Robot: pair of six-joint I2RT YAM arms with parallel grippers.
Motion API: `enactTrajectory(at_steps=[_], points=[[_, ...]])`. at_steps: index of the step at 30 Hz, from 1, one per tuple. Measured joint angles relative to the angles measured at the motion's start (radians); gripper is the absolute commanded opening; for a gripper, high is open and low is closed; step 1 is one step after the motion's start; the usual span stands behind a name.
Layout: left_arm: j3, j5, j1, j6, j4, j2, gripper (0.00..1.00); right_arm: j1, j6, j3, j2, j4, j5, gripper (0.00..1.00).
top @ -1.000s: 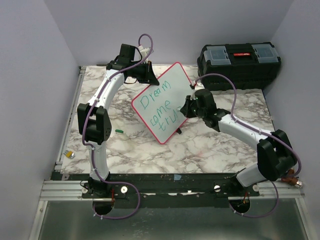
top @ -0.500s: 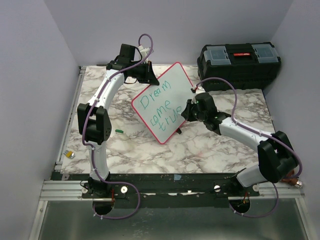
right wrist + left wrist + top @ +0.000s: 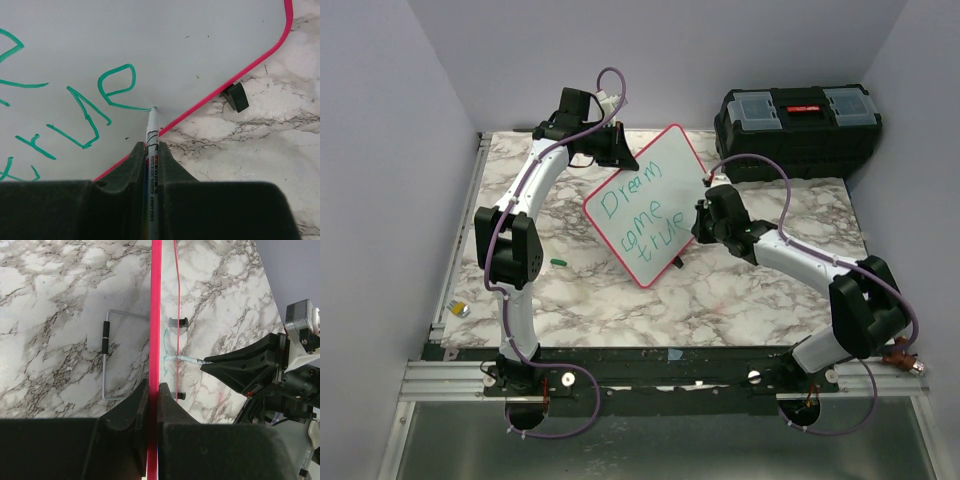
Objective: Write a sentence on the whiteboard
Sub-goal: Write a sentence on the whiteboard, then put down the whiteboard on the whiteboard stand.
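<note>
Toolbox [image 3: 798, 118] — lid shut, whiteboard [image 3: 645, 205], marker [image 3: 151, 135] touching it

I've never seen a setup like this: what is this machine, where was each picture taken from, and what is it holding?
These are two robot arms bolted to a marble table. One picture looks down from above; the other two come from cameras on each wrist. The left claw is shut on the red rim of the whiteboard, steadying it. The right claw is shut on a marker whose tip touches the board by the green sentence. A black toolbox sits at the back.
</note>
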Motion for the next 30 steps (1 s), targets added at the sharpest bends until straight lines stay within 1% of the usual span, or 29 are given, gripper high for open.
enactTrajectory(at_steps=[6,11,16,23,30], points=[[0.000,0.000,0.000,-0.001,0.000,0.000,0.00,0.000,-0.016,0.060,0.024,-0.027,0.055,0.01],[0.000,-0.001,0.000,-0.001,0.000,0.000,0.00,0.003,-0.034,0.156,0.024,-0.040,0.108,0.01],[0.000,-0.004,0.000,-0.001,0.000,0.000,0.00,0.003,-0.047,0.227,-0.029,-0.051,0.153,0.01],[-0.004,-0.006,0.000,-0.007,0.003,0.000,0.00,0.003,-0.048,0.235,-0.155,-0.047,0.168,0.01],[-0.058,-0.022,0.000,-0.017,0.027,-0.039,0.00,0.003,-0.040,0.173,-0.209,-0.019,0.167,0.01]])
